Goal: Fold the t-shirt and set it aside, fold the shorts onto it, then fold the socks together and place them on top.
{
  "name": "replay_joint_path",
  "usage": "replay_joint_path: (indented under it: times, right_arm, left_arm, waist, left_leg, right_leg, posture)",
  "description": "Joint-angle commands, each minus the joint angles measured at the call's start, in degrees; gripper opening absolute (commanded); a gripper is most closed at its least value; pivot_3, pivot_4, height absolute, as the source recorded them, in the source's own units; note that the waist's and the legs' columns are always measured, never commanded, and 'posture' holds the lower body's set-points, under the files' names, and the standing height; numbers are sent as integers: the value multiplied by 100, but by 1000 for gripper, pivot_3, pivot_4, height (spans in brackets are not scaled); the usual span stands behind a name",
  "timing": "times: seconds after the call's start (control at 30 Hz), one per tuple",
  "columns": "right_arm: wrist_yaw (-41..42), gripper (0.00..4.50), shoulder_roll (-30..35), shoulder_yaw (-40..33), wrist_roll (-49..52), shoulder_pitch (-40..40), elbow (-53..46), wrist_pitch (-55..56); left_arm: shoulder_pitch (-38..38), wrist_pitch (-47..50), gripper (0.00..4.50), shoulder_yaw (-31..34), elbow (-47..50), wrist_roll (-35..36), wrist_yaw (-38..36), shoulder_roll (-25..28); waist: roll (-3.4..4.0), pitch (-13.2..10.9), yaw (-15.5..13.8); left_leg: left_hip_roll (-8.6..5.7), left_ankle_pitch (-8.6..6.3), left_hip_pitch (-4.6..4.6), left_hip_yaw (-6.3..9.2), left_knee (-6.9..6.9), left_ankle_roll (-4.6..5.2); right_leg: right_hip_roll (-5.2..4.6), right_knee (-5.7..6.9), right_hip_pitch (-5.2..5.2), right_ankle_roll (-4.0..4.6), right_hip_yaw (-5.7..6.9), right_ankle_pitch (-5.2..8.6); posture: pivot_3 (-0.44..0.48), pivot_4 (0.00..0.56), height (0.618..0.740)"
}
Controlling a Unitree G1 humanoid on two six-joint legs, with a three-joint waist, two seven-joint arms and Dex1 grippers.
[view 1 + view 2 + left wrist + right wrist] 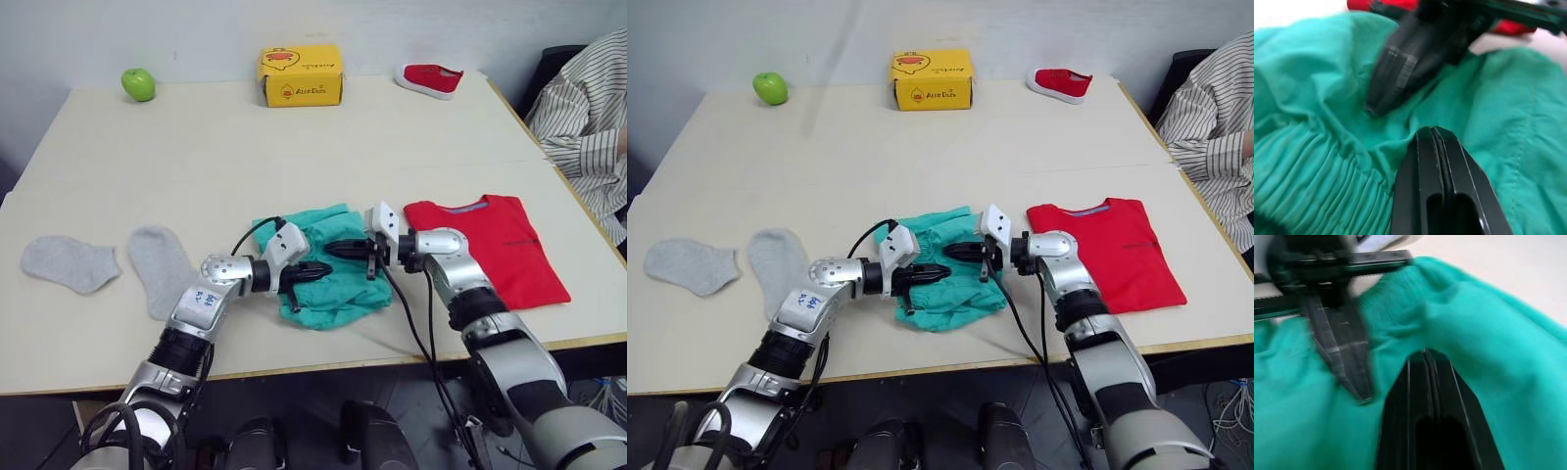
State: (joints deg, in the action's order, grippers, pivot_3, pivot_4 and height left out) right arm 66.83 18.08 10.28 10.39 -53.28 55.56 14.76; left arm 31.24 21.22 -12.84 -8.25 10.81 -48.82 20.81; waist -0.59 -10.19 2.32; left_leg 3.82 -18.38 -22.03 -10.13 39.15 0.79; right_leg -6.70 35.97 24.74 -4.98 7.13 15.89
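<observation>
Shorts [328,264] lie bunched in a teal heap near the front edge of the table [245,147], between the two arms. Both grippers are over that heap, their tips pointing toward each other and just apart. The left gripper [315,272] has its two black fingers pressed together, as the left wrist view shows plainly, with the gathered waistband just beside them; whether any cloth is pinched between the fingers, I cannot tell. The right gripper [340,249] likewise has its fingers closed against each other, low over the teal fabric near the heap's far side, and I cannot say if it has hold of the cloth.

Just to the right of the shorts, the t-shirt [490,245] lies flat and red, folded into a neat rectangle with its collar toward the far side. Its far left corner sits close to the right arm's wrist. The socks [108,262] are well apart from the other clothes, over on the robot's left: two grey pieces lying flat side by side, near each other but not overlapping.

At the far edge of the table stand a green apple [138,84], a yellow box [300,75] and a small red shoe [429,79] with a white sole. A person in a striped shirt [588,108] sits beyond the table's right side.
</observation>
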Motion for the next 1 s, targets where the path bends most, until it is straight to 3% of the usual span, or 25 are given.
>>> replay_joint_path:
  times: [0.03, 0.17, 0.3, 0.43, 0.63, 0.83, 0.93, 1.0]
  right_arm:
    - [-1088, 24, 1, -591, -106, -491, 889, 659]
    - [-910, 24, -6, -1033, 111, -560, 995, 724]
    - [21, 24, 28, -1276, 833, 371, -767, 108]
    - [103, 24, 142, -1071, 1021, 1471, -2583, -692]
    - [-42, 24, 154, -710, 774, 2532, -3777, -752]
    - [327, 24, 934, -428, 686, 3528, -5283, -881]
    - [-234, 24, 1246, -744, 797, 3851, -5860, -1694]
    - [44, 24, 1686, -889, 1465, 3975, -6195, -2755]
  left_arm:
    - [-327, 9, 0, 79, 310, -4, 88, 54]
    - [-384, 14, 0, 299, 507, 192, 89, 16]
    - [-90, 153, 0, 723, 678, 700, 40, -102]
    - [330, 731, 0, 1134, 640, 1183, 413, -433]
    - [526, 360, 0, 567, -164, 403, 397, -354]
    - [688, -94, 0, 329, -924, -130, 519, -303]
    - [660, -411, 0, 443, -1043, -111, 422, -259]
    - [623, -719, 0, 665, -941, 171, 187, -270]
  waist:
    - [0, 0, 9]
    - [1, 0, 11]
    - [1, -1, -11]
    - [1, -1, -88]
    - [2, 0, -67]
    - [1, -1, -84]
    - [1, -1, -91]
    - [1, -1, -82]
  left_leg:
    - [5, 1, 1, 0, 0, 0]
    - [16, 1, -1, 2, -3, -1]
    - [21, 1, -4, 4, -5, -1]
    - [17, 0, -12, 17, 2, -1]
    - [-7, -2, -3, 10, -1, -1]
    - [-6, -2, -7, 13, -3, -6]
    - [-5, -3, -4, 16, -1, -4]
    - [1, -3, -5, 17, -1, -3]
  right_leg:
    - [-1, 1, 1, 0, -3, 0]
    - [-1, 0, 1, 0, -6, 0]
    - [2, -3, 2, 0, -6, 0]
    - [-2, -3, -1, -1, -5, 0]
    - [3, -5, -5, -6, 0, -3]
    - [7, -10, 0, 1, 5, 0]
    - [1, -14, -4, 1, 5, 0]
    - [-4, -20, -1, 1, 4, 0]
  posture:
    - [0, 150, 740]
    - [0, 150, 740]
    - [0, 150, 740]
    - [0, 150, 740]
    - [0, 150, 740]
    - [0, 150, 740]
    - [0, 150, 740]
    - [0, 150, 740]
